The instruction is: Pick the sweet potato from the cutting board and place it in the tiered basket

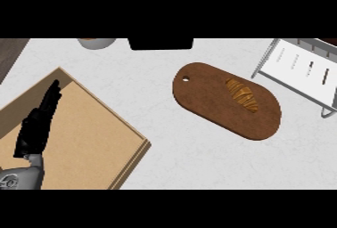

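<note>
The sweet potato (242, 94) lies on the dark brown oval cutting board (217, 111), toward the board's far right end, its length running at a slant along the board. Nothing touches it. The board sits near the middle of the white counter (171, 147), with a small hole near its far left end.

Only the left hand (38, 124) shows, at the counter's left side above a large light wooden tray (99, 142) that fills the near left corner. Its fingers are straight and point away toward the far edge, close together, holding nothing (it looks to be at rest). The grey forearm enters at the lower left corner. The sweet potato is well apart from this hand, off to its right across the tray's rim and a stretch of bare counter.

The tiered basket (299, 71), white with a wire frame, stands at the counter's far right corner, just beside the cutting board's right end. At the far edge sit a grey round vessel (96, 42) and a black block (161, 43), both partly cut off.
</note>
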Controlling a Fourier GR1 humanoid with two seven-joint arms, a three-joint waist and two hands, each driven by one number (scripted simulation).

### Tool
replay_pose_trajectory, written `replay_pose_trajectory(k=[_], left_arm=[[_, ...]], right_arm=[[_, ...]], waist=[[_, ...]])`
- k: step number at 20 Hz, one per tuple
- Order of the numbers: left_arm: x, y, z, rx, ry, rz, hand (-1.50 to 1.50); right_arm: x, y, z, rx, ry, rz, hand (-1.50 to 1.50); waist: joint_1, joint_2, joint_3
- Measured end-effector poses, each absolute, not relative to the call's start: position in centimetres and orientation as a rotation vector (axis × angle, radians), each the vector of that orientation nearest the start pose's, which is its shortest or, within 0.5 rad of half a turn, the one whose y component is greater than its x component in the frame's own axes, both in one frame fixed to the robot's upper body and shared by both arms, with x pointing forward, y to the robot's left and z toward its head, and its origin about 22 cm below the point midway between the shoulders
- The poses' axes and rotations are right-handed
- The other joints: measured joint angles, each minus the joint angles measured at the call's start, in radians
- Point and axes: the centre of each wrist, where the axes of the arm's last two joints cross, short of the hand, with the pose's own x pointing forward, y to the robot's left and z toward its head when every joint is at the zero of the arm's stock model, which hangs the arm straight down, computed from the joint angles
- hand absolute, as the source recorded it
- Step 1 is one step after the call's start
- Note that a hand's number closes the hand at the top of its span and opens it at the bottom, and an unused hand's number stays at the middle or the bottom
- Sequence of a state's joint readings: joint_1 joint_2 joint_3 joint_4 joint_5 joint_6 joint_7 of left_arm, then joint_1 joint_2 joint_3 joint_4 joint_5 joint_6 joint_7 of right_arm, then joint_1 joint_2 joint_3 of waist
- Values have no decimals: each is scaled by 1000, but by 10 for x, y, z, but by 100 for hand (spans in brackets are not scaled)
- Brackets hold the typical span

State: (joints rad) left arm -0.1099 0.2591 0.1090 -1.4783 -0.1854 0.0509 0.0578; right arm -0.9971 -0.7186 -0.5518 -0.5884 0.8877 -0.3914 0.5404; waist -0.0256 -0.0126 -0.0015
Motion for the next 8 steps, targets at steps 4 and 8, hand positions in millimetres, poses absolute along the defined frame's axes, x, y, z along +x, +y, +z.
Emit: replay_pose_trajectory(k=[4, 8], left_arm=[[265, 313, 26, 473, -1503, -197, 0], [260, 312, 24, 482, -1490, -183, 0]], right_arm=[[371, -466, 230, -1344, -1026, -345, -150], [339, -479, 219, -1311, -1066, -361, -150]], waist=[[-26, -8, 0], [-45, -13, 0]])
